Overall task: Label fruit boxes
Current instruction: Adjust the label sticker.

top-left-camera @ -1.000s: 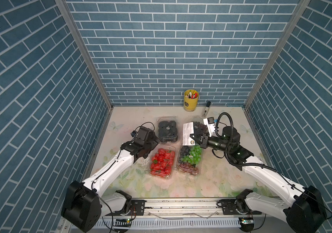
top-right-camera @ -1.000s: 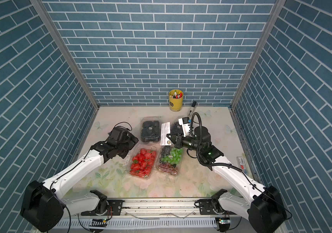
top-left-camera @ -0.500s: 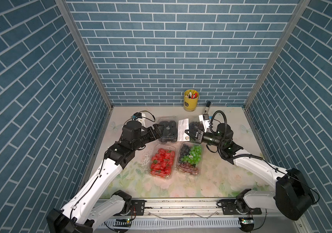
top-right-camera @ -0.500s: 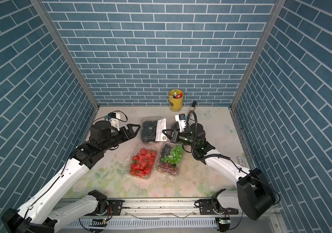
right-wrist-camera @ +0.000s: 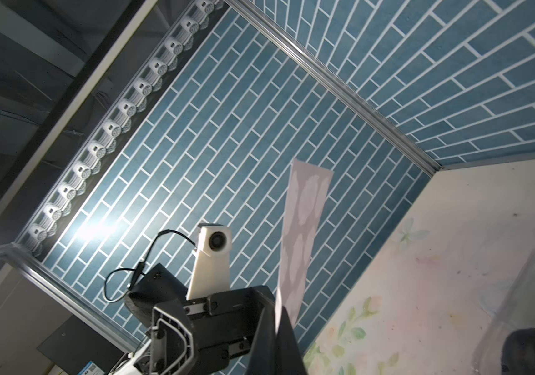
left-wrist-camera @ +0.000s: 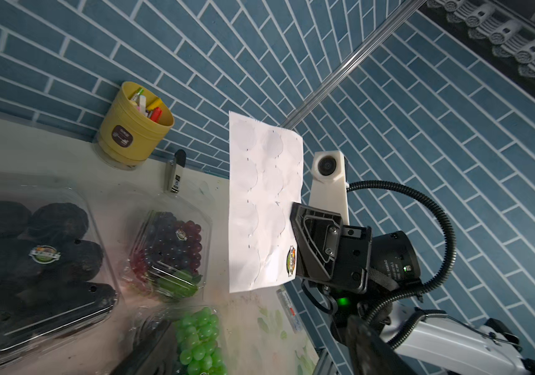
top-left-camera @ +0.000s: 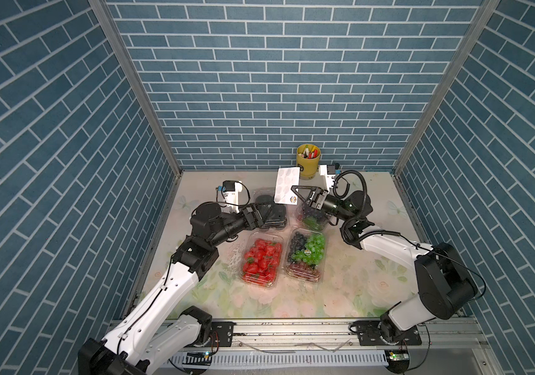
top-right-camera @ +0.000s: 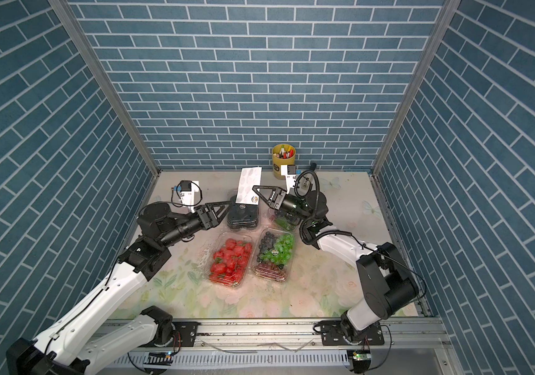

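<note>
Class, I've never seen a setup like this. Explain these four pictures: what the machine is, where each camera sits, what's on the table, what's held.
A robot: two white arms, each ending in a two-fingered gripper. Two pictures look down from overhead; two come from cameras on the wrists. On the flowered table lie four clear fruit boxes: strawberries, mixed grapes, large dark fruits and purple grapes, with a yellow pen cup by the back wall. The right gripper pinches a white sticker sheet, held upright. The left gripper is open and empty, near the large dark fruits.

Four clear fruit boxes (top-left-camera: 262, 258), two-by-two
</note>
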You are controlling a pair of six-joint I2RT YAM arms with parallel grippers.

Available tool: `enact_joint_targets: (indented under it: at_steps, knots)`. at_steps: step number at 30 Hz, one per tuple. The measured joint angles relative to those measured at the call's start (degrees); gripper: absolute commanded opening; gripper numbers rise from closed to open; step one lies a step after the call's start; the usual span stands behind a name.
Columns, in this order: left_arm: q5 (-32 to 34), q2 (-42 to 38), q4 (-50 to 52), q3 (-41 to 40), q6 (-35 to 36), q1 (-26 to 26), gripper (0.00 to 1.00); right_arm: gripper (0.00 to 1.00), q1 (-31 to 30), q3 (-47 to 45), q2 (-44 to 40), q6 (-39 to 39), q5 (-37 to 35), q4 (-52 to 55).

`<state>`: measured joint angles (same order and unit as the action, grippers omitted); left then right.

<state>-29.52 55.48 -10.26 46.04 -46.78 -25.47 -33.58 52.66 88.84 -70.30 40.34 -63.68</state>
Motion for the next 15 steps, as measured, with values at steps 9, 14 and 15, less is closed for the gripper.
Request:
enact_joint_targets:
  at_steps: [9,14,15]
  knots:
    - [-5.7,4.2,-12.9,-1.5,-6.6,0.1,0.67,0.00,-3.0,1.0,1.4,-1.9,1.1,-3.7]
    - [-6.6,4.3,-16.0,-1.5,-8.0,0.1,0.51,0.00,-4.3,1.9,2.2,-1.9,1.9,-4.1]
    - [-6.8,4.3,-16.3,-1.5,-8.2,0.1,0.46,0.00,-4.4,2.1,2.3,-1.9,2.0,-4.2]
